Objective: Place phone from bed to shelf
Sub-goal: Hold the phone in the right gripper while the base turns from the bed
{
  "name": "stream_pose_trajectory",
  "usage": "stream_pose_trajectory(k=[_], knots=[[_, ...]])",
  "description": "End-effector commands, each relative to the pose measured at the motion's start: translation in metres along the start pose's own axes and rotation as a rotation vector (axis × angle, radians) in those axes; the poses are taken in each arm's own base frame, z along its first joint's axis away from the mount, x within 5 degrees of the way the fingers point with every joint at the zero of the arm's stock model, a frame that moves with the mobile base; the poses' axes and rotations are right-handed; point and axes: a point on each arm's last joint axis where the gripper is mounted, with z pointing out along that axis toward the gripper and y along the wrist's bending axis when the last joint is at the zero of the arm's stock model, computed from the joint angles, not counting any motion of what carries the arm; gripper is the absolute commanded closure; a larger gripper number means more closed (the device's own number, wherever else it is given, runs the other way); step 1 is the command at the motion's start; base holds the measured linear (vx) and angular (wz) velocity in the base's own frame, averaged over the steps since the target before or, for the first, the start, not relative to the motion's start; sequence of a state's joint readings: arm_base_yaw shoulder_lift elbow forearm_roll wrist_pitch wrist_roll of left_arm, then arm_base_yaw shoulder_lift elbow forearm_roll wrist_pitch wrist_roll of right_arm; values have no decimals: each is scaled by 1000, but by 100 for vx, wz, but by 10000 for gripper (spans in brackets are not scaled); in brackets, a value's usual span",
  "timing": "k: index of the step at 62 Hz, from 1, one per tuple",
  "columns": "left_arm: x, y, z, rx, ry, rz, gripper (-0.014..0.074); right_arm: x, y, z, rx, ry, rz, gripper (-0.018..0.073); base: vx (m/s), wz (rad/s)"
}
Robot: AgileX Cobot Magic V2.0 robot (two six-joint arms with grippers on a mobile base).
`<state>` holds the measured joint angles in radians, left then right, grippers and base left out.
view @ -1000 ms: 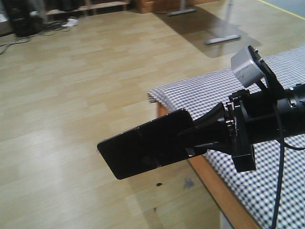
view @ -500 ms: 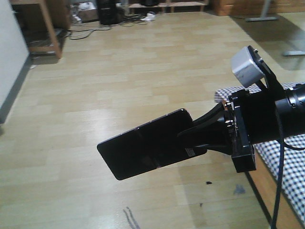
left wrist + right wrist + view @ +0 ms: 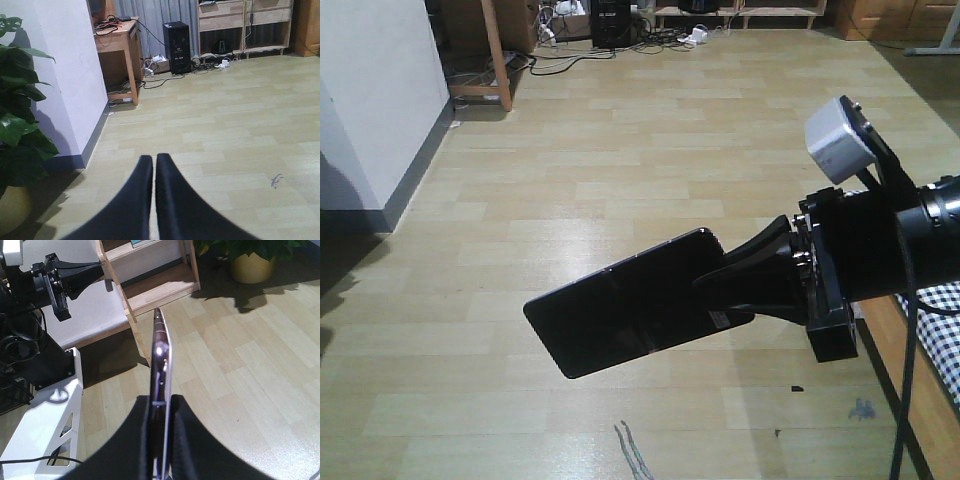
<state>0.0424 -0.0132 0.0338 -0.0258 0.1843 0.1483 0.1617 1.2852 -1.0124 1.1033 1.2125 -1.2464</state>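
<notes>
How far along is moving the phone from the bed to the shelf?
Done: the phone is off the bed, clamped in the right gripper over the wood floor. In hand: carrying it; the wooden shelf shows ahead in the right wrist view. Left: set it on a board and release.

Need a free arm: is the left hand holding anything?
No, the left hand has its fingers closed together with nothing between them.
</notes>
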Motion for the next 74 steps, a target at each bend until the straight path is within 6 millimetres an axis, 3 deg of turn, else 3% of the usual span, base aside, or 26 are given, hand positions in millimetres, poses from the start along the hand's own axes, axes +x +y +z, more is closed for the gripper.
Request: stream_pose_trajectory(k=[1, 42, 74], knots=[[-14, 2, -3, -10, -107, -14, 595, -13, 16, -9, -77, -76, -24, 561, 0, -1], [-14, 2, -3, -10, -107, -14, 595, -13, 16, -9, -77, -76, -24, 561, 8, -5], [-14, 2, -3, -10, -107, -14, 595, -13, 16, -9, -77, -76, -24, 561, 28, 3]])
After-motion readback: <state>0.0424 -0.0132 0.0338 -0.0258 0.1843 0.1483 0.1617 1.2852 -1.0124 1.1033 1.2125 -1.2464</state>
